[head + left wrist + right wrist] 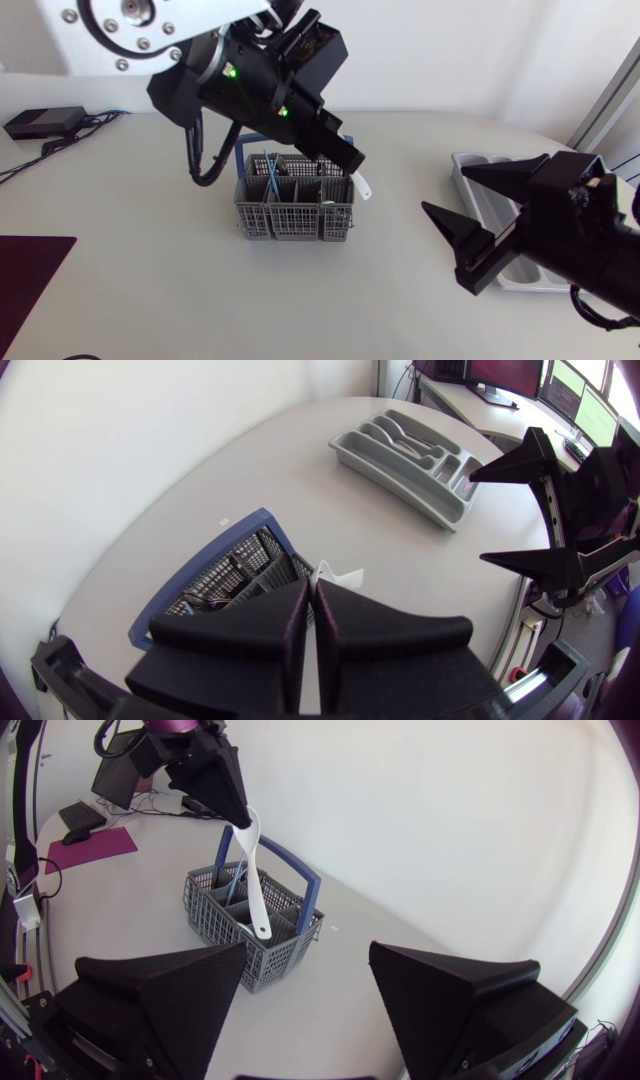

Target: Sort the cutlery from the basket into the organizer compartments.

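A grey cutlery basket [295, 208] with a blue handle stands mid-table, with several pieces still inside. My left gripper [350, 160] hangs just above its right end, shut on a white plastic piece of cutlery [363, 186] that points down beside the basket rim. In the right wrist view the white piece [256, 880] dangles from the left gripper [215, 780] over the basket [250, 925]. The grey organizer [470, 168] lies at the right, partly hidden behind my right gripper [445, 190], which stands open and holds nothing. The left wrist view shows the organizer [410, 455] whole.
A black box with cables [45, 122] sits at the back left. A dark purple mat [30, 270] lies at the left front edge. Bare table lies between the basket and the organizer.
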